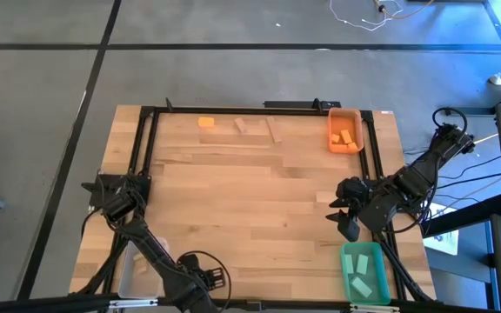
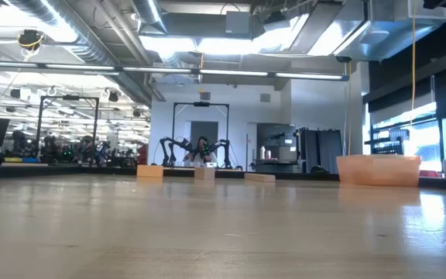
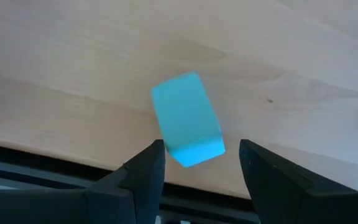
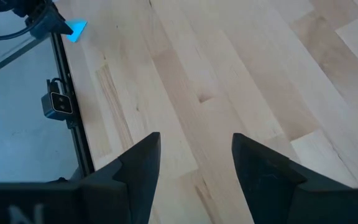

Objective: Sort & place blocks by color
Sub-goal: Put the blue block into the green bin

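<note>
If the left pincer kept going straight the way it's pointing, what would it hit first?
Most likely the teal block, lying on the table just ahead of the open left pincer and roughly between its fingers. How far off it is remains unclear.

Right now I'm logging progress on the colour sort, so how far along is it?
Done: two orange blocks sit in the orange bin, teal ones in the green bin. In hand: a teal block lies between the open left gripper's fingers, not clearly gripped. Left: an orange block and two wood blocks at the far edge. The right gripper is open, empty.
</note>
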`<state>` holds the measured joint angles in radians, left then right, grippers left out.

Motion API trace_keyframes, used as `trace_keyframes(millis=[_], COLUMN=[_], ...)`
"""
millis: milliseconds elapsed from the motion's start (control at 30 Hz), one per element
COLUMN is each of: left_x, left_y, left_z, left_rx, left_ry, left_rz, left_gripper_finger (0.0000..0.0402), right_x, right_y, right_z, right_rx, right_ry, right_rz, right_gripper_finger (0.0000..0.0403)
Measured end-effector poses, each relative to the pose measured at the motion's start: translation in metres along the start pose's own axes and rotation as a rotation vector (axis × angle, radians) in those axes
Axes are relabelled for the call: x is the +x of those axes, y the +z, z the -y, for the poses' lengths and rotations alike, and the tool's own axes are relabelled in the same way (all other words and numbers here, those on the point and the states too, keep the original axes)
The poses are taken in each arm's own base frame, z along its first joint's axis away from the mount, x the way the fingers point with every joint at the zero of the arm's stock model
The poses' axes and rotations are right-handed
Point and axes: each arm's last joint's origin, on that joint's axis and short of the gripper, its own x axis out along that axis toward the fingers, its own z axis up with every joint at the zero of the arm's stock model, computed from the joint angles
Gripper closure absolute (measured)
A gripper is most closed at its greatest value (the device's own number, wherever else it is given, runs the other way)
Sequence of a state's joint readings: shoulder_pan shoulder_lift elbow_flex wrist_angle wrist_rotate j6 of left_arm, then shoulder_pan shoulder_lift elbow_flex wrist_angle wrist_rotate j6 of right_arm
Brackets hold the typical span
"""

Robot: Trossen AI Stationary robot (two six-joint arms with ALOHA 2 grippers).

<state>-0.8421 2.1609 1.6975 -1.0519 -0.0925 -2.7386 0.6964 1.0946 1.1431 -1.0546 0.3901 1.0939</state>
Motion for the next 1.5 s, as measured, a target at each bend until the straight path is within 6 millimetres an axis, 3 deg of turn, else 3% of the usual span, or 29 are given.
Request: trace_keyframes(millis=[467,567,900,1133,1500], left_x=[0.025,0.025,0.026,0.026,0.026], left_y=[0.011,0.012,0.013,0.017,0.018], left_z=[0.008,0.011,0.015,0.015,0.012], left_rx=[-0.038,0.051,0.162,0.256,0.253], left_ry=[-0.004,-0.004,-0.016,0.009,0.056], left_rz=[-0.021,-0.029,-0.034,0.003,0.001], left_gripper_finger=[0.0205,0.0208,0.028,0.028,0.0261], right_x=[0.0,0.0,0.0,0.0,0.0], right_y=[0.0,0.0,0.0,0.0,0.0], right_z=[0.0,0.0,0.0,0.0,0.0], right_rx=[0.0,0.0,0.0,0.0,0.0], right_ry=[0.0,0.0,0.0,0.0,0.0], right_rz=[0.0,0.0,-0.001,0.0,0.0], right_gripper_finger=[0.0203,0.0203,0.0203,0.0203,0.0203])
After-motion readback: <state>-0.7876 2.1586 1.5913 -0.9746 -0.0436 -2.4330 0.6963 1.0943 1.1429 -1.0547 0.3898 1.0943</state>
